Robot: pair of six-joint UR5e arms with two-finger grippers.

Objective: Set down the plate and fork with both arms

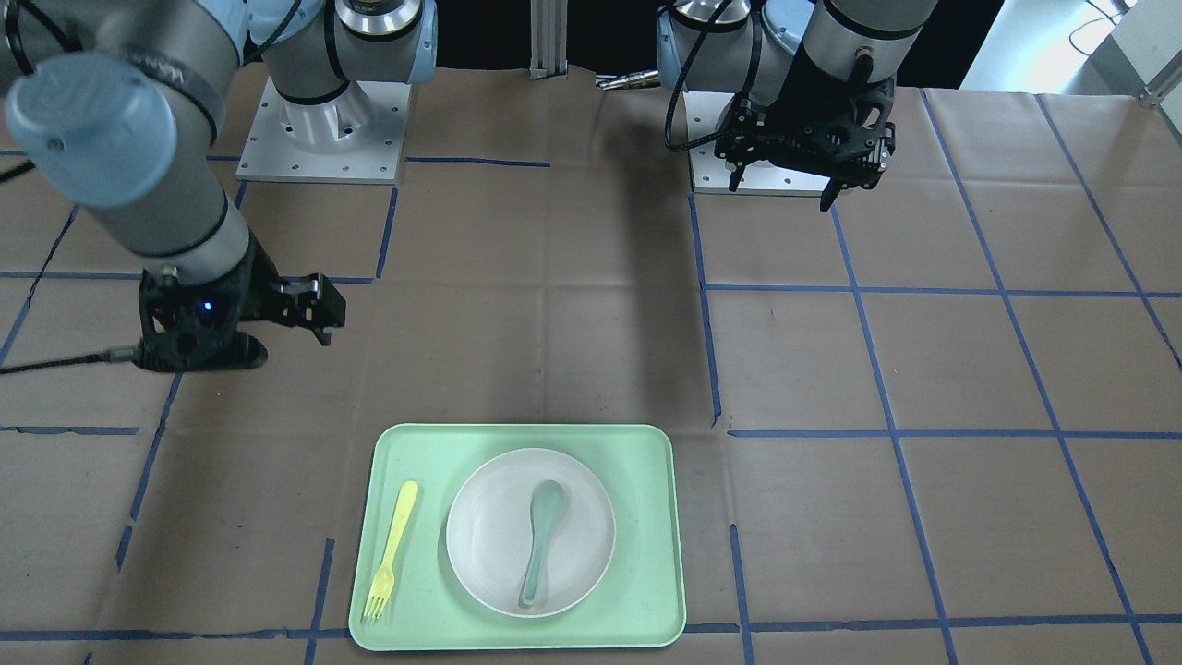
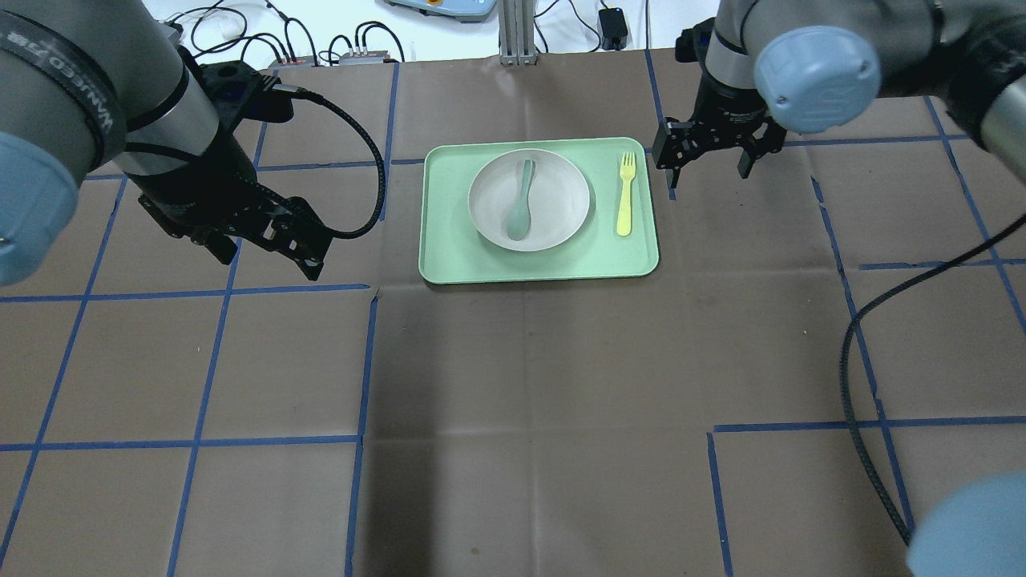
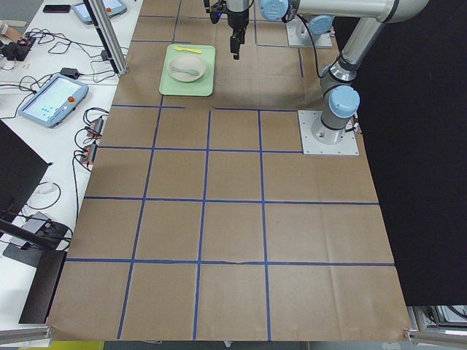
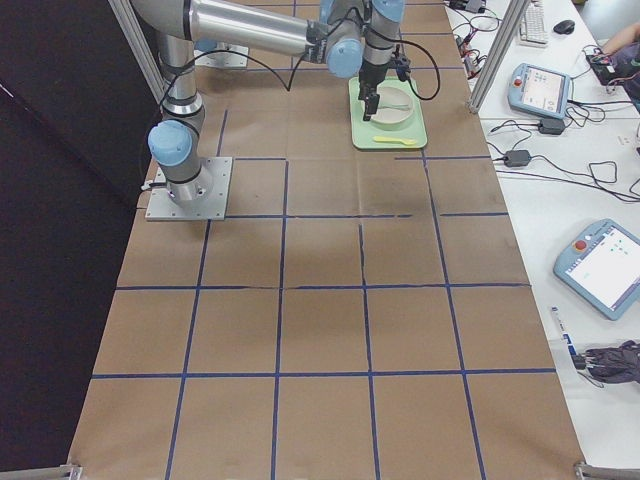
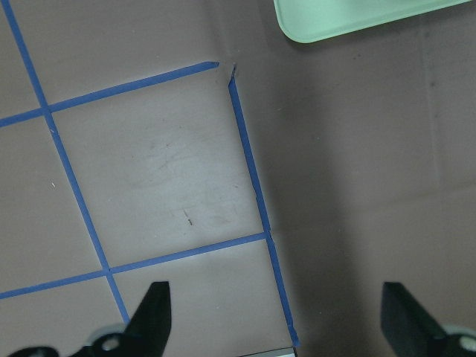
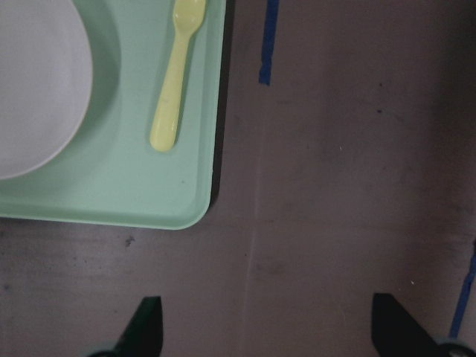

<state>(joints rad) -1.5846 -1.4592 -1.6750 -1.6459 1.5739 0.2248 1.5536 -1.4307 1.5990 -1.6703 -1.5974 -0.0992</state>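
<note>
A robotics lab. Under the left gripper [image 2: 268,262] and the right gripper [image 2: 708,180], the table [image 3: 219,219] is papered brown and gridded with blue tape [image 2: 120,295], with a bolted metal base plate [image 3: 310,146] behind. Beyond both grippers, a white bench [image 3: 29,73] holds teach pendants [image 3: 47,100] and cables [image 2: 298,36] (an aluminium post [image 2: 513,32] too).

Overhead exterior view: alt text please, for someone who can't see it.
A green tray holds a white plate with a spoon on it and a yellow fork to its right. The left tool and right tool hang open and empty on either side of the tray.
</note>
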